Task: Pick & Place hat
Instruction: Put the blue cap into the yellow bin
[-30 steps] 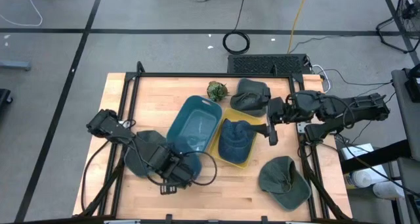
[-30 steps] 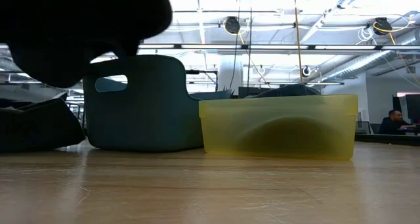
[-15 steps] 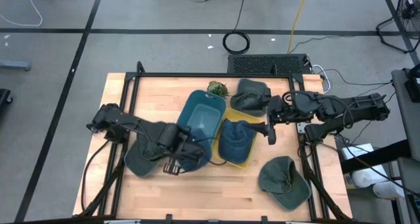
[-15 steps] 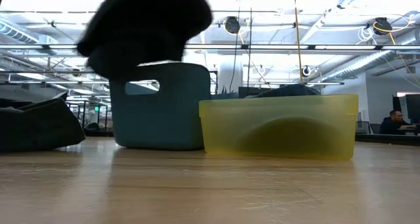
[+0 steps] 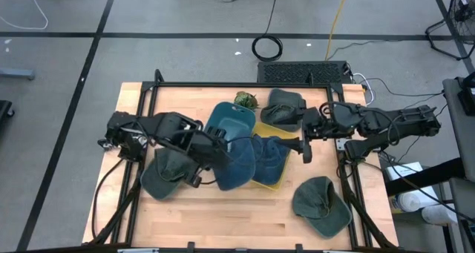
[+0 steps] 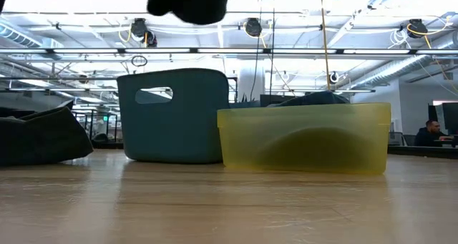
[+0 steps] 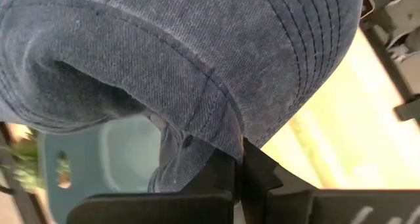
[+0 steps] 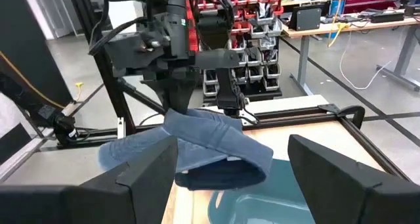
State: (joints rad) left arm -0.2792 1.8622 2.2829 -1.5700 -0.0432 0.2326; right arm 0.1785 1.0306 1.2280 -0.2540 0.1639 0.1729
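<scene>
The left gripper (image 5: 216,155), near the centre of the high view, is pinching a blue denim cap (image 5: 239,162) by its edge; in the left wrist view the two dark fingers (image 7: 231,173) are pressed together on the fabric, and the cap (image 7: 197,60) hangs from them and fills most of the upper frame. The cap is carried in the air, not resting on anything, and I judge this is so that the right gripper can take it. It sits just above the place where the teal plastic bin (image 5: 231,122) with a handle hole and the yellow translucent plastic tray (image 5: 276,180) meet, so it covers part of both. Another dark blue cap (image 5: 272,155) lies already inside the yellow tray, which suggests the tray is the place for blue hats. The right gripper (image 5: 306,143) waits at the right of centre, beside the tray, with its fingers spread wide, as the right wrist view shows. In the high view, a dark green cap (image 5: 165,172) lies on the wooden table (image 5: 260,216) at lower left, under the left arm, another green cap (image 5: 321,205) at lower right, and a grey-green cap (image 5: 284,107) at the upper middle.
</scene>
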